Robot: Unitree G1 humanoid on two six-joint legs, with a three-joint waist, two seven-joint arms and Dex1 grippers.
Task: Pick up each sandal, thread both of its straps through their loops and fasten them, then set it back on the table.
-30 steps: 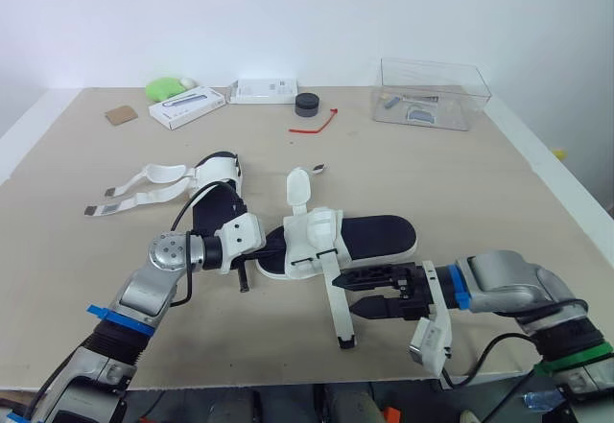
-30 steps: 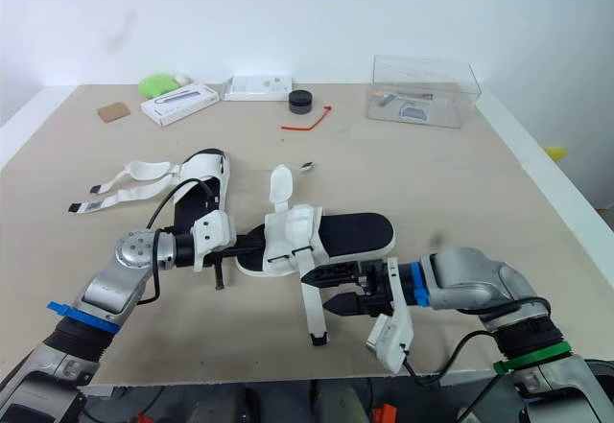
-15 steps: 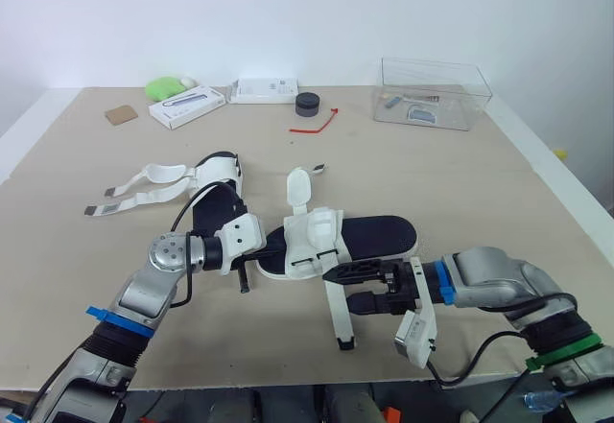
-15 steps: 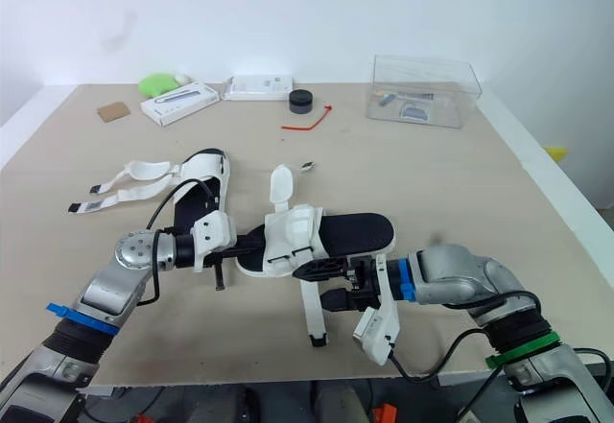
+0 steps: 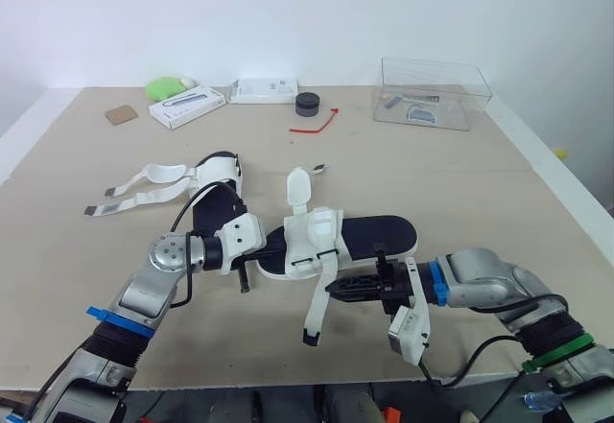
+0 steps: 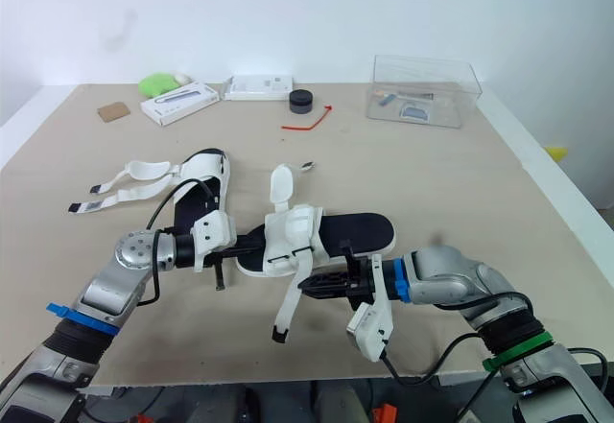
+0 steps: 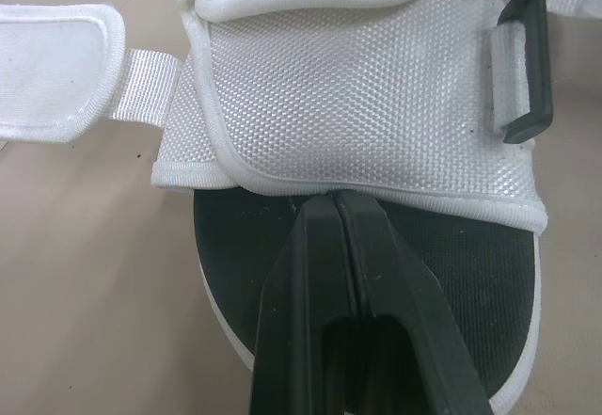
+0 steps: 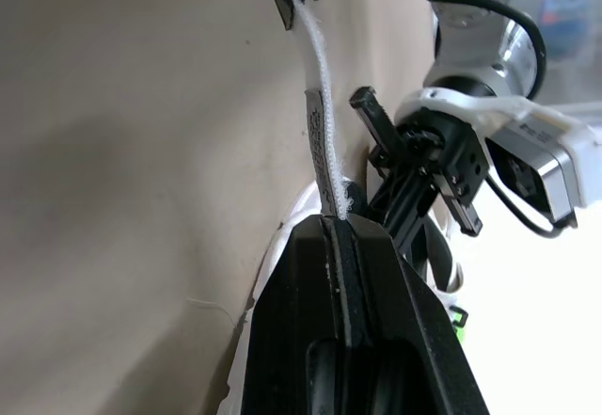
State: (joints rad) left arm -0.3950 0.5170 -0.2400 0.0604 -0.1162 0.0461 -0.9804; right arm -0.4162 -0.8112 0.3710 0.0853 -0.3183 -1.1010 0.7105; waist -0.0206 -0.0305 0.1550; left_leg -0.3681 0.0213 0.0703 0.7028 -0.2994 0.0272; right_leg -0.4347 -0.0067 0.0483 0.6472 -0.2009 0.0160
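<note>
Two sandals: far sandal; near sandal in left claw, right claw.

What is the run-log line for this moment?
left gripper: shut on sandal | right gripper: shut on strap | strap: loose, unfastened | second sandal: on table, unfastened
</note>
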